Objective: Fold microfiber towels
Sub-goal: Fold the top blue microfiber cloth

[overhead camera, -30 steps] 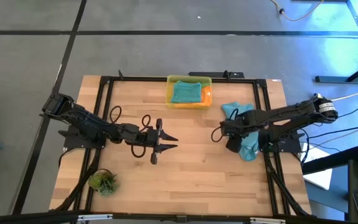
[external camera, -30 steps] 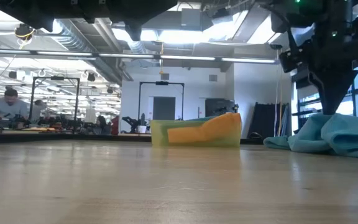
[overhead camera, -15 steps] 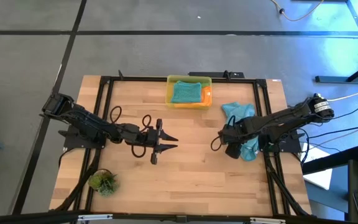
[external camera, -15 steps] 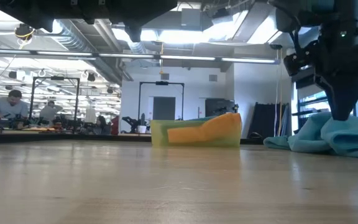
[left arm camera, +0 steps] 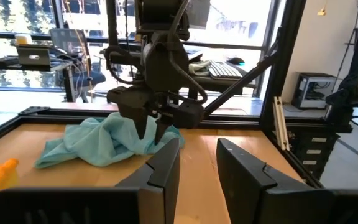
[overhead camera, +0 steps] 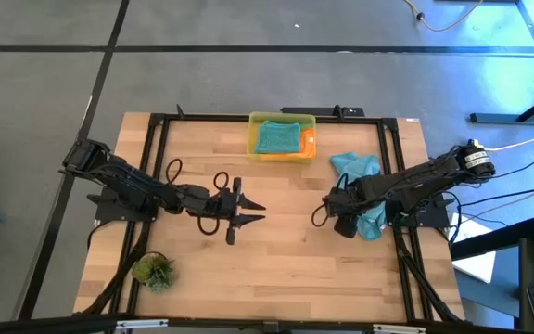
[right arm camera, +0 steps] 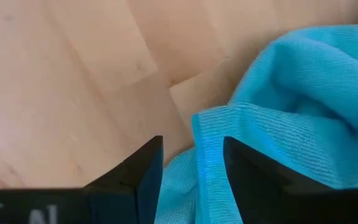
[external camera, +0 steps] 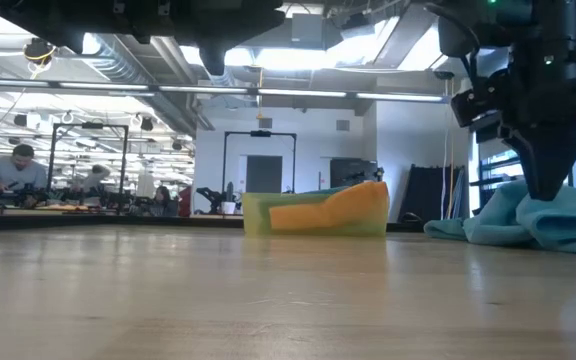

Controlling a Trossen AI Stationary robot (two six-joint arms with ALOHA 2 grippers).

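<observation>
High view: our right gripper (overhead camera: 345, 225), parted around the crumpled teal towel's (overhead camera: 357, 169) hem at three o'clock, hasn't started folding; left gripper (overhead camera: 247, 213) empty, parted.

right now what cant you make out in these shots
- Yellow bin, high view: a folded teal towel covers all but an edge of the orange towel; anything beneath is hidden.
- Crumpled teal towel, high view: the right arm crosses it.
- Right gripper, right wrist view: cloth edge between the jaws, whether clamped is unclear.

Wood-plank table (overhead camera: 276, 250) w/ black frame, yellow bin (overhead camera: 282, 136) at far edge, crumpled teal towel (overhead camera: 360, 190) right side, plant tuft (overhead camera: 154, 271) near-left corner
</observation>
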